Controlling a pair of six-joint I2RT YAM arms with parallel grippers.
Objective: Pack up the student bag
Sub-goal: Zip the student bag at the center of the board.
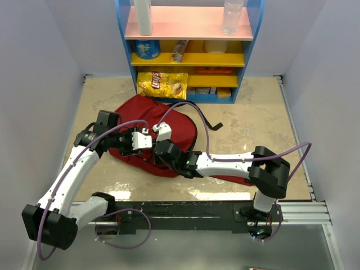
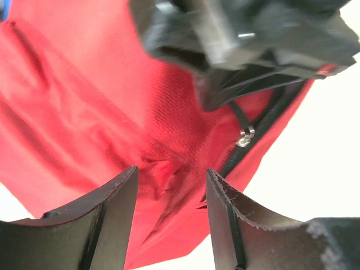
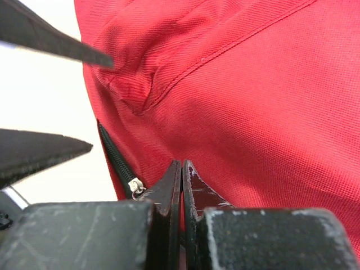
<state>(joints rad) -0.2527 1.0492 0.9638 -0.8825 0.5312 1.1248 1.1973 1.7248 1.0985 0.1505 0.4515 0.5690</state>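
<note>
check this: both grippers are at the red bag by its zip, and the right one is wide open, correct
Not quite. The right gripper is shut, fingers pressed together beside the zip pull, as the right wrist view shows. The rest holds: both grippers are at the red bag by its zip; the left gripper is the open one.

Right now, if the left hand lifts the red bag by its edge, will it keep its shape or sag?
Probably sags: the student bag is soft cloth that creases and folds inside the open left hand. It lies slumped flat on the table, so it is likely light for its size. The woven fabric looks grippy, so slipping seems unlikely.
</note>
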